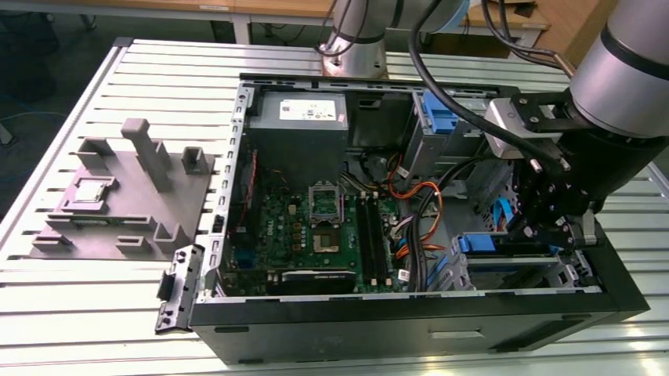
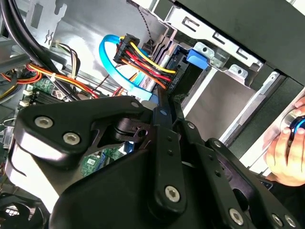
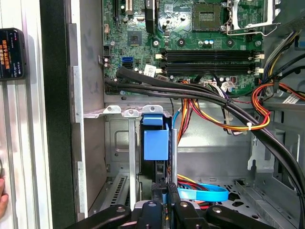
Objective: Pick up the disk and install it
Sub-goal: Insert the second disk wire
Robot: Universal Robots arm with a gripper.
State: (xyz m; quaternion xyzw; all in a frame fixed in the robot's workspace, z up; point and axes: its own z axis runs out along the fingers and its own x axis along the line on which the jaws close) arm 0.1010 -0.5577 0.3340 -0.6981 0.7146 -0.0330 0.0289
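Gripper (image 1: 551, 227) stands low inside the open computer case (image 1: 418, 317), at the drive-bay corner on the exterior view's right, beside the case's side wall. Its black fingers (image 3: 167, 198) sit drawn close together, with no gap visible between them in the first wrist view, and they pinch the near edge of the disk (image 3: 156, 143). Only the disk's bright blue rail and a dark edge are visible; the drive body cannot be made out. The disk stands on edge within the metal drive cage (image 3: 125, 143), between the cage's uprights, with its blue rail facing the camera in the first wrist view. In the second wrist view the same blue rail end (image 2: 196, 56) lies against the cage bracket, just beyond the fingers.

A light blue data cable (image 3: 205, 193) runs along the case floor beside the cage, and a bundle of red, yellow and orange wires (image 2: 143, 62) passes near the disk. The green motherboard (image 1: 313, 227) lies apart from the gripper, towards the exterior view's left. A grey fixture block (image 1: 131, 196) rests on the slatted table (image 1: 94, 313) outside the case. A person's hand (image 2: 286, 157) shows at the case's outer edge.
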